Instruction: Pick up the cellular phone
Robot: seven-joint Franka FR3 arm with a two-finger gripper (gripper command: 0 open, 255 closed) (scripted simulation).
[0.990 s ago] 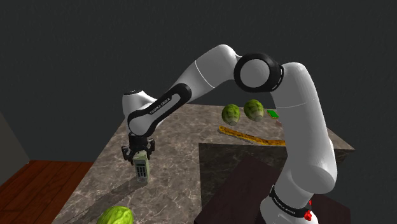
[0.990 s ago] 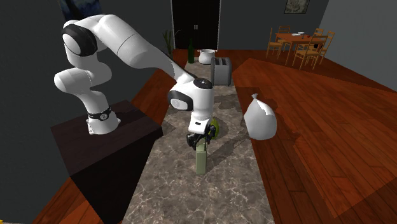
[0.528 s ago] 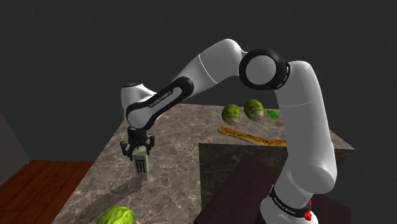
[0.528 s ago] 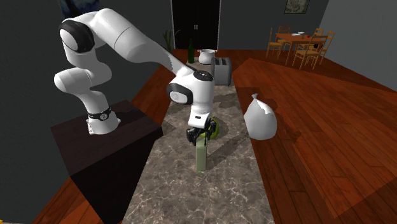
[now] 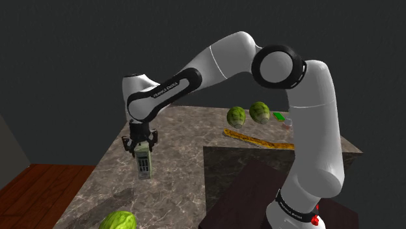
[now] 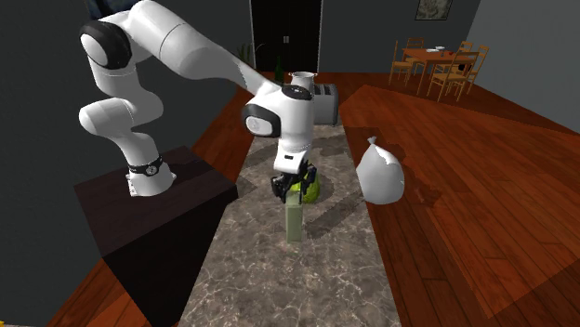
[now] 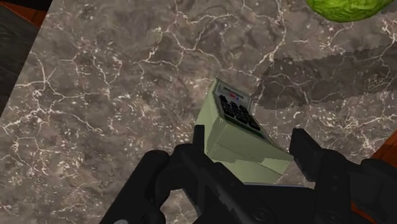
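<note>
In the shoulder view the gripper [image 5: 141, 148] has climbed over the last second and taken the phone [image 5: 144, 164] up with it. The phone hangs upright below the fingers, above the counter [image 5: 182, 162] and higher against the marble than it was. I judge the grasp sound and the lift well under way. The arm [image 5: 215, 65] carries white lettering on its dark forearm band, too small to read surely. In the second exterior view the gripper [image 6: 295, 186] has likewise risen, and the phone [image 6: 294, 221] dangles from it in front of a cabbage [image 6: 308, 189], seemingly clear of the counter [image 6: 270, 279]. In the wrist view the gripper [image 7: 251, 149] is closed partway, its fingers clasping the pale green phone [image 7: 238, 130] by its sides. The phone shows dark keys and a small red mark, but no writing I can read.
</note>
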